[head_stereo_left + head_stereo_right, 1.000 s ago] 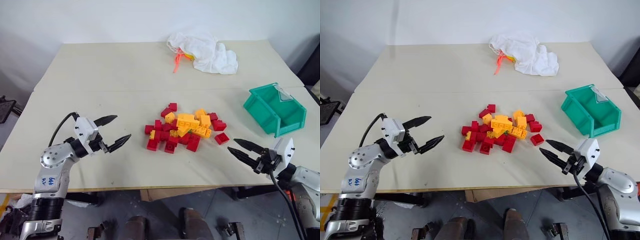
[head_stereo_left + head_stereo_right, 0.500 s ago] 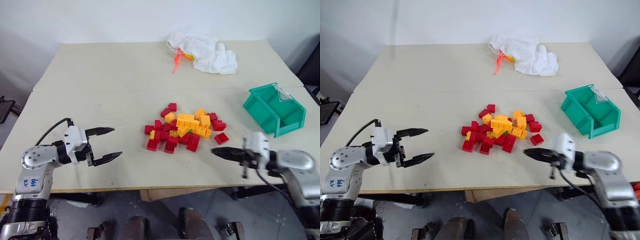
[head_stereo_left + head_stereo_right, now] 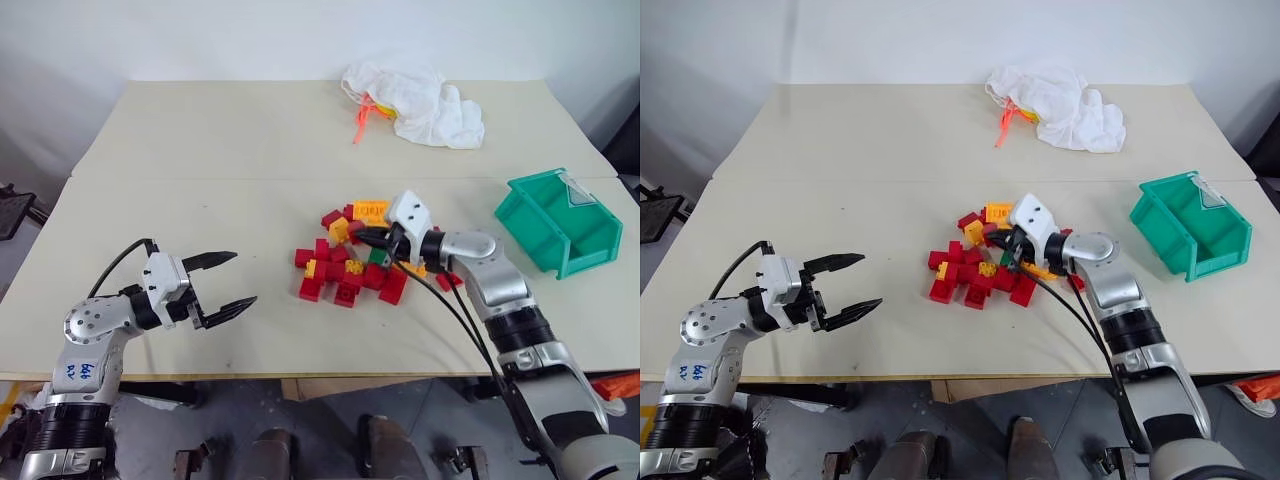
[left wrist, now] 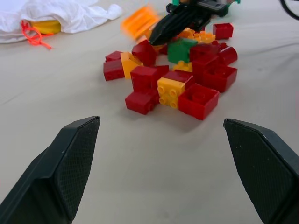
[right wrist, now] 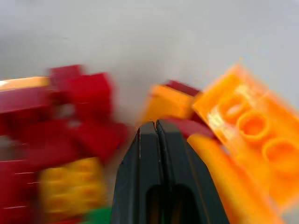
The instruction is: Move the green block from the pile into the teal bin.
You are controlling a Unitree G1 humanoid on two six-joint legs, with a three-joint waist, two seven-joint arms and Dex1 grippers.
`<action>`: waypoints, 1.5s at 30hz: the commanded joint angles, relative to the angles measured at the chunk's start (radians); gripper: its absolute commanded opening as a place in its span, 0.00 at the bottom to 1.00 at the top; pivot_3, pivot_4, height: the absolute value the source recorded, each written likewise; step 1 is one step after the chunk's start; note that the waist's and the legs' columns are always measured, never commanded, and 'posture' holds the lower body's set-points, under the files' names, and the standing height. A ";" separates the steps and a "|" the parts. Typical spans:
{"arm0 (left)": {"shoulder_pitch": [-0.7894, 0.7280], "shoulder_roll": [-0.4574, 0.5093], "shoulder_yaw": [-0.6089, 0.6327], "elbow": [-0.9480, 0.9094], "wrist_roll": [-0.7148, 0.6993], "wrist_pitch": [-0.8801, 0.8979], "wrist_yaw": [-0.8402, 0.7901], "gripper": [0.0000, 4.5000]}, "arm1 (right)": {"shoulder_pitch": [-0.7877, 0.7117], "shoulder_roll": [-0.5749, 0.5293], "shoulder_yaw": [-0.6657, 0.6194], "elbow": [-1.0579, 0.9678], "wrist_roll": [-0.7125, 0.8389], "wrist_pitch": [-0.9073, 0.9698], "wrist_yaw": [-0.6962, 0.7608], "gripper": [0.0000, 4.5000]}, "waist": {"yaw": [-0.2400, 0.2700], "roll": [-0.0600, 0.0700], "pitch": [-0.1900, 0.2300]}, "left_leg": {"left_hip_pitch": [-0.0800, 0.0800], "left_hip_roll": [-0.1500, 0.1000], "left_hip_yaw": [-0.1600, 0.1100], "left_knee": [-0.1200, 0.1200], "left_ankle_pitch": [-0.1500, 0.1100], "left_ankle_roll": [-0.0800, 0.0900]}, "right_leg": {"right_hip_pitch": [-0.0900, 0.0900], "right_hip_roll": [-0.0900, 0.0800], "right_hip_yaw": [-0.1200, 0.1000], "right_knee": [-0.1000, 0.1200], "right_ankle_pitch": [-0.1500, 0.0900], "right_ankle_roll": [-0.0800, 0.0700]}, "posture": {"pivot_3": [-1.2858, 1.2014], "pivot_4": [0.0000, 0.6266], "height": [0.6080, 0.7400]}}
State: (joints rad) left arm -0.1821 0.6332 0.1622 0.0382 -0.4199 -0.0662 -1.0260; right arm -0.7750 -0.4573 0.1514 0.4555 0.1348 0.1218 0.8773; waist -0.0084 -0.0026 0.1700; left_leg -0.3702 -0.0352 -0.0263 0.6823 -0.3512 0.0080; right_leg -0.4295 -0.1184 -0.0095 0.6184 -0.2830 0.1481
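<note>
The pile [image 3: 350, 265] of red and yellow-orange bricks lies mid-table. A green block [image 3: 378, 257] sits among them, also seen in the left wrist view as the green block [image 4: 181, 50]. My right gripper [image 3: 365, 237] is shut, its fingers pressed together with nothing between them, its tips pushed into the pile's far side just beside the green block. A long orange brick [image 3: 370, 210] is tipped up by the tips. The teal bin [image 3: 560, 220] stands at the right. My left gripper [image 3: 222, 282] hangs open, left of the pile and apart from it.
A crumpled white cloth [image 3: 420, 100] with an orange cord lies at the table's far side. A seam runs across the table behind the pile. The table's front edge is close under both arms.
My right gripper has shut and swung from the front right edge into the pile. Bricks have been shoved about, the orange one is knocked up, and the green block now shows. The left arm has shifted a little.
</note>
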 commanded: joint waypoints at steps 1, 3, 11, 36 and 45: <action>0.000 -0.002 -0.005 -0.029 0.011 -0.008 0.007 1.00 | -0.009 -0.017 -0.023 0.046 -0.017 -0.065 0.010 0.01 | -0.002 0.000 0.000 | 0.000 0.000 0.000 0.000 0.000 0.000 | 0.000 0.000 0.000 0.000 0.000 0.000 | 0.52 0.24 1.00; -0.012 -0.005 -0.013 -0.020 0.015 -0.010 0.008 1.00 | 0.021 -0.029 -0.023 0.033 -0.009 -0.077 0.043 0.01 | -0.004 0.000 0.000 | 0.000 0.000 0.000 0.000 0.000 0.000 | 0.000 0.000 0.000 0.000 0.000 0.000 | 0.52 0.24 1.00; -0.024 -0.007 -0.020 -0.009 0.018 -0.012 0.008 1.00 | 0.206 -0.145 -0.076 -0.154 0.035 -0.031 0.127 0.01 | 0.000 0.000 0.000 | 0.000 0.000 -0.002 0.000 0.000 0.000 | 0.001 0.000 -0.002 0.000 0.000 0.000 | 0.52 0.24 1.00; -0.065 -0.026 -0.039 0.048 0.021 -0.024 -0.016 1.00 | 0.595 -0.438 -0.451 -0.465 0.317 0.217 0.206 0.94 | 0.005 0.001 0.000 | 0.001 0.001 0.001 0.000 -0.001 0.001 | 0.003 0.000 -0.001 -0.003 0.000 0.000 | 0.52 0.24 1.00; -0.058 -0.038 -0.032 0.033 0.029 -0.022 0.007 1.00 | 0.232 -0.282 -0.159 -0.553 0.315 0.674 -0.004 1.00 | 0.006 0.001 0.000 | 0.000 0.003 0.002 0.001 -0.001 0.000 | 0.001 0.000 -0.001 -0.004 0.000 0.000 | 0.52 0.24 1.00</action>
State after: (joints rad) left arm -0.2413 0.5925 0.1139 0.0957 -0.3884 -0.0772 -1.0283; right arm -0.5098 -0.7398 -0.0400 -0.0705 0.4658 0.7052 0.9271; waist -0.0027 -0.0018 0.1704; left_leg -0.3704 -0.0333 -0.0239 0.6832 -0.3520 0.0078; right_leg -0.4288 -0.1193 -0.0104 0.6151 -0.2828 0.1480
